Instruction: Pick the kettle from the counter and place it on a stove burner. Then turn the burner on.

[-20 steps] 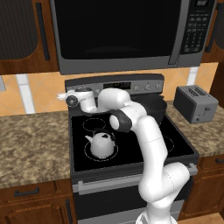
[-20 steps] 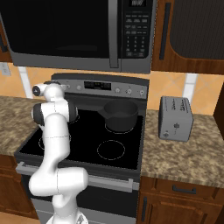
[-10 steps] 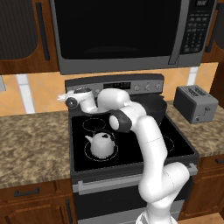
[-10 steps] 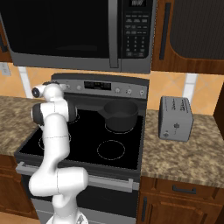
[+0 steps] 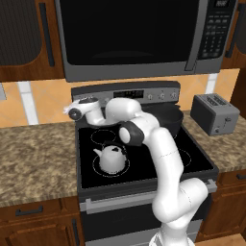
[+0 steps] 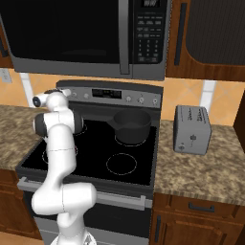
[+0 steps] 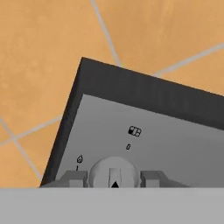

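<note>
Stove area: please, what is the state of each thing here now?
kettle: upright on the stove burner.
gripper: its fingers stand on either side of the knob.
pot: upright on a back ring.
toaster: upright on the counter.

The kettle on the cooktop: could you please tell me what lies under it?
The kettle sits on the front-left stove burner, whose white dotted ring shows around its base. The glass directly beneath the kettle is covered.
</note>
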